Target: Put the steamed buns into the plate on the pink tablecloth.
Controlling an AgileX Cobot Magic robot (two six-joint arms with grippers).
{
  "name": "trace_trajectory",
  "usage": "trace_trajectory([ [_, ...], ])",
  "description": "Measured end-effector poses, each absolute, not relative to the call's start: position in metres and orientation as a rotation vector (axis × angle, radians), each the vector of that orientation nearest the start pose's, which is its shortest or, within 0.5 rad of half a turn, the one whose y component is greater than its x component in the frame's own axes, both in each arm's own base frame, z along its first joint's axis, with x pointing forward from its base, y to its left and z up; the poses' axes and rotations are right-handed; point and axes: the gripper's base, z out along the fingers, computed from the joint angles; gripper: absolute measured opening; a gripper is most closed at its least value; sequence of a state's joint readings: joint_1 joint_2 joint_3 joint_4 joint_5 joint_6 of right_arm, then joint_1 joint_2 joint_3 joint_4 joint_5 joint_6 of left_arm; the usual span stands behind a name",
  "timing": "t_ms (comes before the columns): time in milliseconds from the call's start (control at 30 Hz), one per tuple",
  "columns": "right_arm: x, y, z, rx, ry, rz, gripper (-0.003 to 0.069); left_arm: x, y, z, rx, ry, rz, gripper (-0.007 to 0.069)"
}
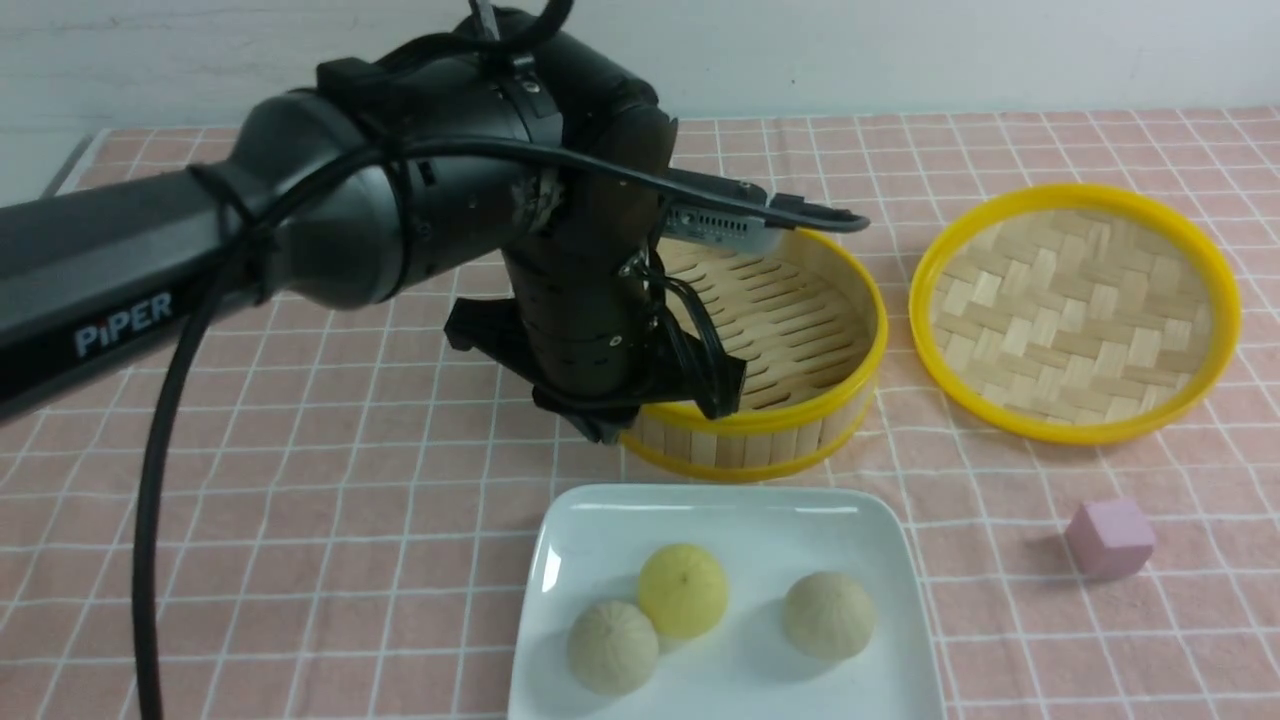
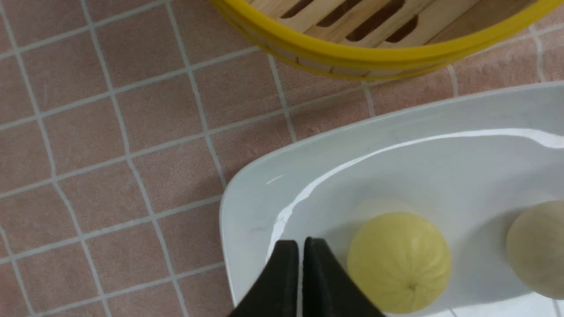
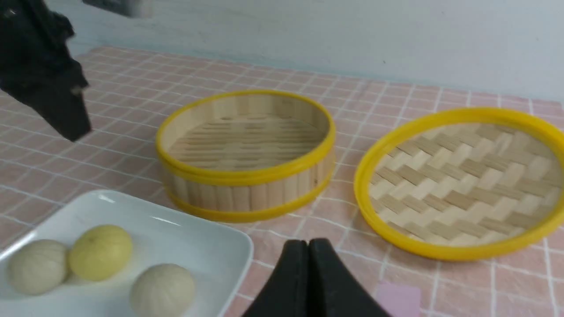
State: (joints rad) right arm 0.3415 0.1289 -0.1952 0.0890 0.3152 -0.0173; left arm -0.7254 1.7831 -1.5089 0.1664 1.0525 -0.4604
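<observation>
Three steamed buns lie in the white square plate (image 1: pixel 720 500) on the pink tablecloth (image 1: pixel 330 500): a yellow bun (image 1: pixel 683 590) and two beige buns (image 1: pixel 612 647) (image 1: pixel 828 615). My left gripper (image 1: pixel 603 430) hangs above the cloth between the plate's far left corner and the steamer. In the left wrist view it (image 2: pixel 302 242) is shut and empty over the plate's rim (image 2: pixel 246 185), beside the yellow bun (image 2: pixel 398 259). My right gripper (image 3: pixel 308 243) is shut and empty, high over the cloth to the right of the plate (image 3: pixel 211 237); it does not show in the front view.
An empty bamboo steamer (image 1: pixel 790 320) stands behind the plate, with my left arm partly over its left side. Its woven lid (image 1: pixel 1075 310) lies to the right. A small pink cube (image 1: pixel 1110 538) sits on the cloth right of the plate.
</observation>
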Motion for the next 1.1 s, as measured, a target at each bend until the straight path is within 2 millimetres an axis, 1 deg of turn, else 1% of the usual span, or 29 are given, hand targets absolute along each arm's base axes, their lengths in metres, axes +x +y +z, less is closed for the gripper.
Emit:
trace_trajectory([
  [233,0.052,0.01,0.195,-0.087,1.763,0.178,0.0001,0.292,-0.241,0.282,0.447,2.732,-0.084,0.0041],
  [267,0.053,0.009,0.187,-0.06,1.786,0.155,0.0003,0.291,-0.24,0.283,0.446,2.734,-0.082,0.0041],
  [333,0.053,0.006,0.177,-0.024,1.823,0.125,0.0005,0.289,-0.238,0.288,0.443,2.729,-0.085,0.0041],
  [367,0.053,0.006,0.177,-0.021,1.823,0.123,0.0005,0.288,-0.238,0.289,0.442,2.728,-0.085,0.0042],
  [500,0.053,0.005,0.176,0.0,1.839,0.106,0.0008,0.279,-0.229,0.314,0.428,2.673,-0.119,0.0043],
  [533,0.053,0.005,0.175,-0.001,1.848,0.106,0.0009,0.273,-0.223,0.328,0.421,2.641,-0.135,0.0043],
  [633,0.052,0.005,0.175,-0.002,1.86,0.107,0.0013,0.258,-0.207,0.357,0.406,2.577,-0.151,0.0043],
  [733,0.052,0.005,0.175,-0.001,1.87,0.11,0.0015,0.236,-0.183,0.392,0.4,2.508,-0.148,0.0044],
  [833,0.052,0.005,0.175,-0.002,1.873,0.109,0.0018,0.213,-0.16,0.417,0.38,2.459,-0.142,0.0043],
  [867,0.052,0.005,0.175,-0.002,1.873,0.109,0.0019,0.202,-0.148,0.427,0.369,2.436,-0.14,0.0043],
  [933,0.052,0.005,0.175,-0.002,1.873,0.109,0.002,0.185,-0.132,0.436,0.353,2.399,-0.151,0.0043],
  [967,0.052,0.005,0.175,-0.002,1.873,0.109,0.0022,0.176,-0.123,0.438,0.347,2.384,-0.16,0.0043],
  [1000,0.052,0.005,0.175,-0.002,1.873,0.109,0.0023,0.166,-0.115,0.437,0.337,2.37,-0.172,0.0043],
  [1033,0.052,0.005,0.175,-0.002,1.873,0.109,0.0023,0.165,-0.113,0.436,0.337,2.367,-0.175,0.0043],
  [1067,0.052,0.005,0.174,-0.002,1.874,0.109,0.0025,0.151,-0.102,0.433,0.311,2.328,-0.22,0.0043],
  [1100,0.052,0.005,0.174,-0.002,1.874,0.109,0.0027,0.142,-0.095,0.424,0.289,2.307,-0.257,0.0043],
])
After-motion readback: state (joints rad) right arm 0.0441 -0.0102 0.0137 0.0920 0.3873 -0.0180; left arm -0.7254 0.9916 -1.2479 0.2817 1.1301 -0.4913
